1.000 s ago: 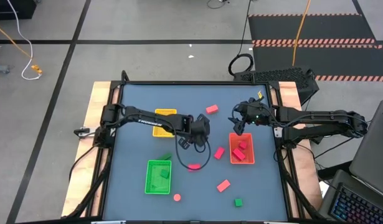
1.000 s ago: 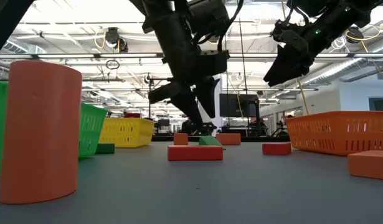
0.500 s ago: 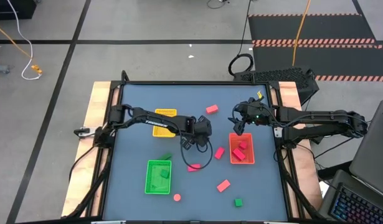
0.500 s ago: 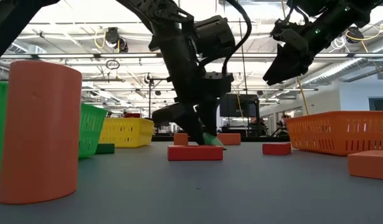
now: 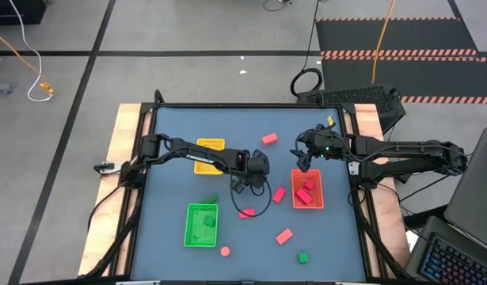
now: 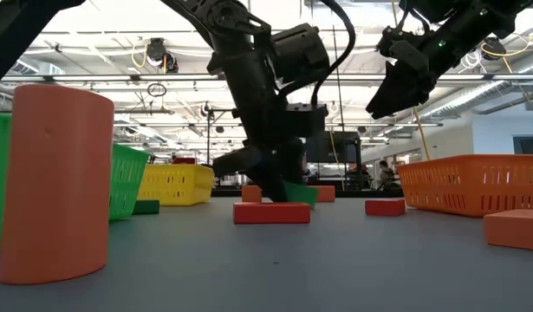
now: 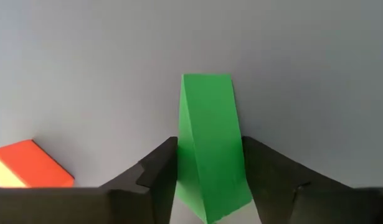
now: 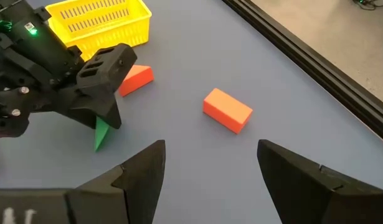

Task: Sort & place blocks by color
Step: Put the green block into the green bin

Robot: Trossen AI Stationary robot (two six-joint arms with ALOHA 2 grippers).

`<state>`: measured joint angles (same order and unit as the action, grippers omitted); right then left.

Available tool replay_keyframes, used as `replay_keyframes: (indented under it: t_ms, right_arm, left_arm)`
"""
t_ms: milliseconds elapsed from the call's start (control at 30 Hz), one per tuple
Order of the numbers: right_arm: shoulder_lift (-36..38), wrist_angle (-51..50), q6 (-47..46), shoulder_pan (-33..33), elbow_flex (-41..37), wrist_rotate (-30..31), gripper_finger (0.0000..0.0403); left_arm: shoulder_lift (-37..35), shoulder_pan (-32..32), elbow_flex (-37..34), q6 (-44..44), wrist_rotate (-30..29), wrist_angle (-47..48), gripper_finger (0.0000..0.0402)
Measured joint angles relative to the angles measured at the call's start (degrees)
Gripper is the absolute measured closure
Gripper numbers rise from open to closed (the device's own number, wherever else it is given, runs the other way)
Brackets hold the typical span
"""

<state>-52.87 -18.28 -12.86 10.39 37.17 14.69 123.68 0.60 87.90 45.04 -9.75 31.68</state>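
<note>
Wedge-shaped green block (image 7: 210, 149), smooth, matte, pinched in left hand (image 7: 207, 180)

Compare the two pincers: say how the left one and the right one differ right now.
The left pincer is shut on the green block, low at the table near its middle; the right pincer is open and empty. In the low view the left pincer reaches down to the table, while the right pincer hangs high, beside the red tray. Both are dark and two-fingered.

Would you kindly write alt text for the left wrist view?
The left gripper grips a green wedge-shaped block between its two dark fingers, seen against the grey-blue table. A red block lies on the table to one side.
</note>
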Motion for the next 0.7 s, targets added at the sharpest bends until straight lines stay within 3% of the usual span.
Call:
replay_keyframes:
  t_ms: [67,400,700]
  right_arm:
    - [0.0,0.0,0.0,0.0,0.0,0.0,0.0156]
    - [0.0,0.0,0.0,0.0,0.0,0.0,0.0156]
    - [0.0,0.0,0.1,0.0,0.0,0.0,0.0156]
  left_arm:
    - [0.0,0.0,0.0,-0.9,-0.1,0.1,0.0260]
    - [0.0,-1.1,0.1,-7.1,-1.2,0.6,0.0261]
    - [-0.6,-4.8,7.4,-19.6,-1.5,15.1,0.0261]
